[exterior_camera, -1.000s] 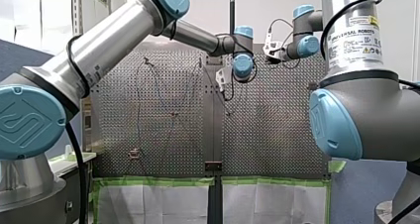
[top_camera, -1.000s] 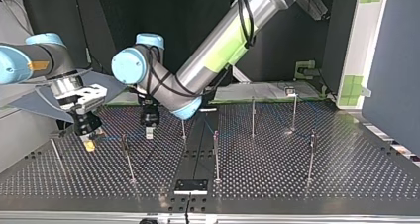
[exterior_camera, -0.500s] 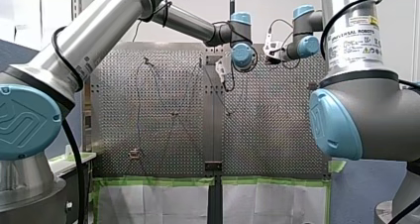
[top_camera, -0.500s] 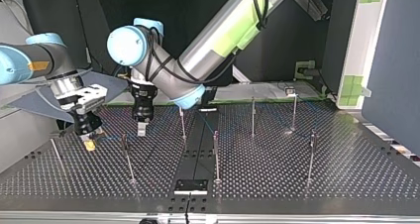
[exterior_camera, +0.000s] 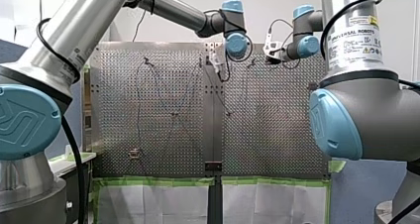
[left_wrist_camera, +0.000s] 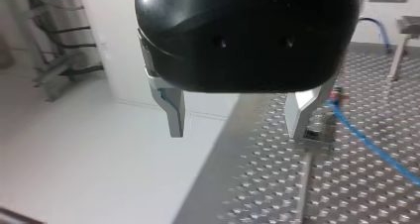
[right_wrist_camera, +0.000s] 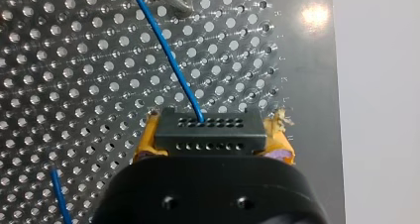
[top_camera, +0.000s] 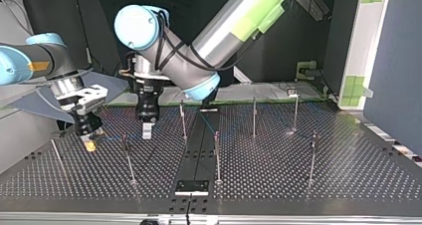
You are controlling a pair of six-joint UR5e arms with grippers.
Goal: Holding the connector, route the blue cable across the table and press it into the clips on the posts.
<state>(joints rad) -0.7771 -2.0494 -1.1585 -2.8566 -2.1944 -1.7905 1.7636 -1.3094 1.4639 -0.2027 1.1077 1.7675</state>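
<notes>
In my right claw (right_wrist_camera: 213,131), connector (right_wrist_camera: 208,135) spans crosswise, cable (right_wrist_camera: 168,55) ahead.

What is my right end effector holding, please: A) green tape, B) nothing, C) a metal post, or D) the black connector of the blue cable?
D: the right wrist view shows the right end effector clamped by its yellow pads on the black connector, the blue cable running out of it.

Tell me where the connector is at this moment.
The connector sits between the yellow pads of my right gripper, at the top view's left; the blue cable leaves it, and my left gripper hangs nearby.
</notes>
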